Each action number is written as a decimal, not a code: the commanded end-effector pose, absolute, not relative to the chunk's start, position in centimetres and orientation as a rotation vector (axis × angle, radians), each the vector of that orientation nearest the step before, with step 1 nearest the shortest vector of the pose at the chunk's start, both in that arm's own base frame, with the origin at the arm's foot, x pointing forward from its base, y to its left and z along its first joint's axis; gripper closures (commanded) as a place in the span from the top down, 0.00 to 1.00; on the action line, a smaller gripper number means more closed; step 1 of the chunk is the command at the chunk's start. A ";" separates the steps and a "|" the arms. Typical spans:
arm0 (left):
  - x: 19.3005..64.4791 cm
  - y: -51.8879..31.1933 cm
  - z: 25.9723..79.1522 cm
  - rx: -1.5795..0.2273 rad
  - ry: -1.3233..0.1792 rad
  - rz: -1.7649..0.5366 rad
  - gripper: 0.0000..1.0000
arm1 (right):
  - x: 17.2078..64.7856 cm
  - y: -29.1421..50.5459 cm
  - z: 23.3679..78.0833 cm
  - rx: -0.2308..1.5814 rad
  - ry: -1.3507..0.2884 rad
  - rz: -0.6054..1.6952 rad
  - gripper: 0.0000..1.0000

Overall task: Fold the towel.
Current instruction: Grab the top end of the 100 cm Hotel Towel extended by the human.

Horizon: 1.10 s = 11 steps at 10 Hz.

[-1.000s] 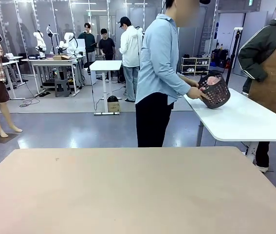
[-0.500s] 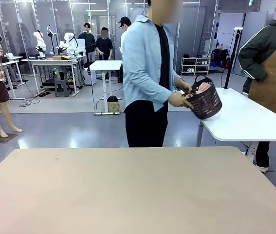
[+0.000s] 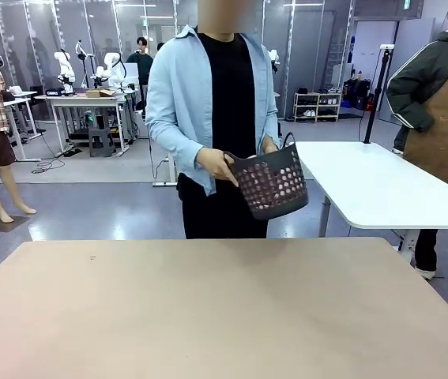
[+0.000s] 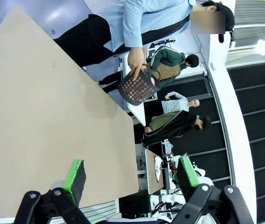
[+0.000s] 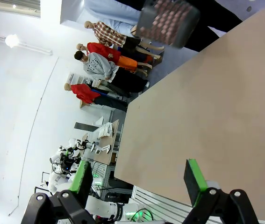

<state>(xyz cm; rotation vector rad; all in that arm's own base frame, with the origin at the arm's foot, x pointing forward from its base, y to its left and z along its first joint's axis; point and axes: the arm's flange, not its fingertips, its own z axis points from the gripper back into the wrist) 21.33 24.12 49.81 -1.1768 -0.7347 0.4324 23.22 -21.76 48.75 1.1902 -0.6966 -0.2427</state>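
Left gripper (image 4: pixel 132 169) and right gripper (image 5: pixel 139 164): jaws spread, empty. Towel (image 5: pixel 168 17) shows pink through holes of basket (image 3: pixel 274 210), held in person's hands (image 3: pixel 217 164) beyond tabletop's (image 3: pixel 208 316) far edge, well apart from both.

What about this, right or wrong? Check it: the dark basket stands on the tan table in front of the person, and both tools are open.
One point is wrong: the dark basket is not on the tan table; the person's hand holds it in the air, as the front view shows. The left tool and right tool are open.
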 end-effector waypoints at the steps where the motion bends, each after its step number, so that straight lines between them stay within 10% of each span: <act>1: 21.1 24.1 49.8 -1.178 -0.724 0.429 1.00 | 23.3 -21.7 48.9 1.199 -0.702 -0.245 1.00; 11: 21.1 24.1 49.8 -1.178 -0.724 0.429 1.00 | 23.3 -21.7 48.9 1.199 -0.702 -0.245 1.00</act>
